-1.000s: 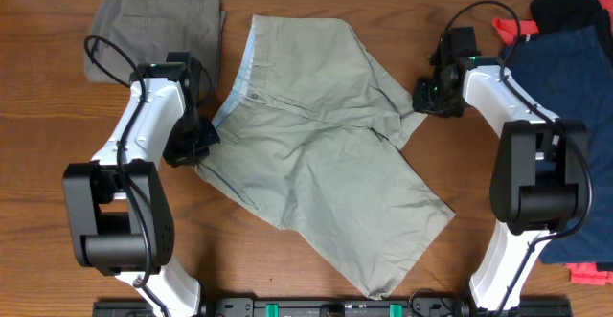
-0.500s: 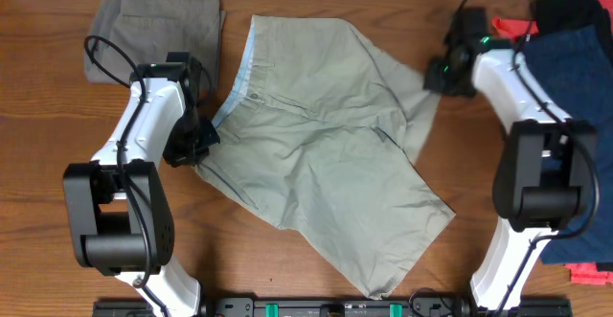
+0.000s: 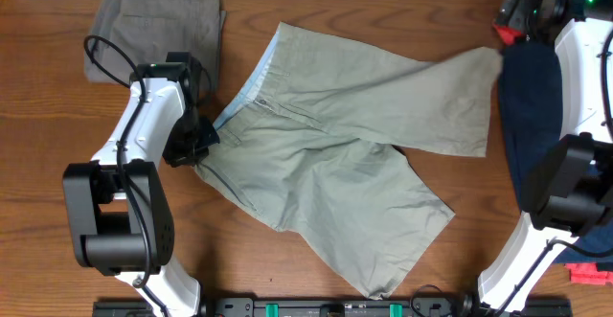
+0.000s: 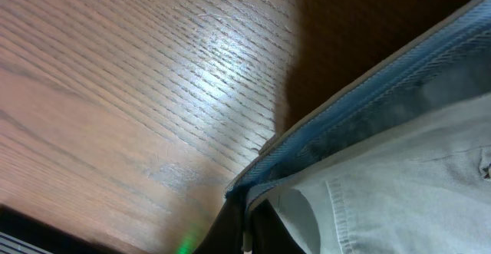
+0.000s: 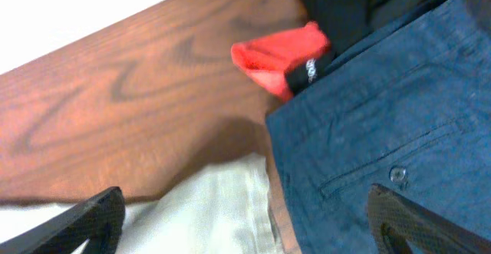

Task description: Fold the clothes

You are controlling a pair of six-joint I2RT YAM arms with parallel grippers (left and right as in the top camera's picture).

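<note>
Left claw (image 3: 201,143) pinching khaki shorts (image 3: 354,145) waistband; right claw (image 5: 249,219) spread above hem.

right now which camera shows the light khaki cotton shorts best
Overhead: the whole light khaki cotton shorts lie spread out. Left wrist shows only their blue-lined waistband; right wrist only a pale edge beside dark navy shorts.
</note>
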